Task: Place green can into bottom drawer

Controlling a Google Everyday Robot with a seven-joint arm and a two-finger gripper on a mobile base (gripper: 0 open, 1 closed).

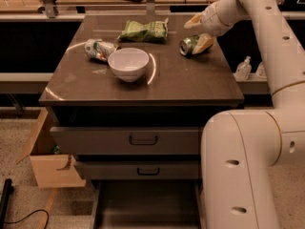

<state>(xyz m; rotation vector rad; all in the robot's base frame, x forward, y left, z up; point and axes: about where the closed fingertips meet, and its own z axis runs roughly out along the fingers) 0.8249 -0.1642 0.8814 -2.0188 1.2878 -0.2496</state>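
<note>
- Your gripper [198,31] hangs over the tabletop [190,82], to the right of the white bowl [128,63] and a little farther back than it.
- Its two pale fingers [205,42] are spread apart and clasp nothing. One points toward the bowl from higher up, and the other reaches down beside the green can [188,45].
- You find the green can lying on its side on the tabletop, to the right of the bowl, with its silver end turned toward the bowl. It sits just under the spread fingers, against the lower one or very nearly so. You cannot tell whether they touch.
- The arm [267,27] comes in from the right of the bowl, down from the upper corner, and joins the robot's big white body [238,175] below and to the right of the bowl.
- A green snack bag [145,31] lies flat behind the bowl, well apart from the gripper.
- A whitish can [99,49] with coloured print lies on its side just left of the bowl and slightly behind it.
- The bowl stands upright near the middle of the tabletop.
- Below the bowl, under the table's front edge, you see two grey drawer fronts [143,140] with dark loop handles, one above the other, both pushed in.
- The bottom drawer [147,206] is pulled out lowest of all, straight below the bowl, showing its plain floor and thin side walls.
- A cardboard box [47,168] stands on the floor, below and to the left of the bowl.
- A small clear bottle [243,69] sits off the table's edge, to the right of the bowl.
</note>
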